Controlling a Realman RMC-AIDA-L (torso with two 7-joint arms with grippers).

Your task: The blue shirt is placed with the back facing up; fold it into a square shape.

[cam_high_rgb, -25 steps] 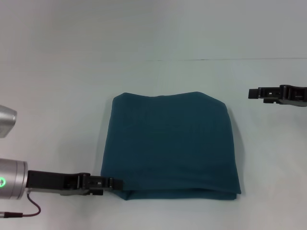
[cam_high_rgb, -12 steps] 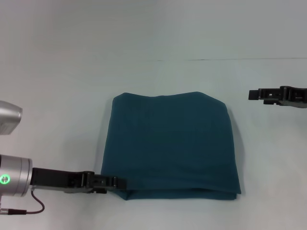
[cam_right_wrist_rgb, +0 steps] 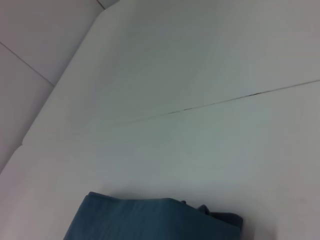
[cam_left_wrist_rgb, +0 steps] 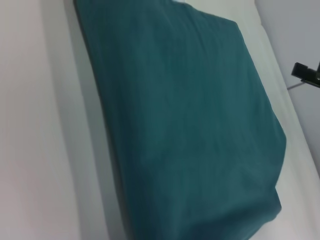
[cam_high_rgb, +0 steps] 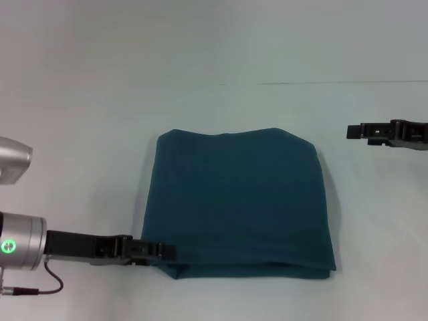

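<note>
The blue shirt [cam_high_rgb: 237,200] lies folded into a roughly square pad in the middle of the table, plain side up. It also fills the left wrist view [cam_left_wrist_rgb: 185,115], and its far edge shows in the right wrist view [cam_right_wrist_rgb: 155,220]. My left gripper [cam_high_rgb: 168,251] sits low at the shirt's near left corner, its tip touching or just over the folded edge. My right gripper [cam_high_rgb: 352,131] hovers to the right of the shirt's far right corner, apart from the cloth, and shows far off in the left wrist view [cam_left_wrist_rgb: 306,74].
The shirt rests on a white table [cam_high_rgb: 80,134] with a thin seam line [cam_high_rgb: 321,83] running across it beyond the shirt. A cable [cam_high_rgb: 40,287] hangs under my left arm near the front edge.
My left arm has slid slightly right, bringing its gripper tip closer onto the shirt's near left corner. The right arm and the shirt have not moved.
</note>
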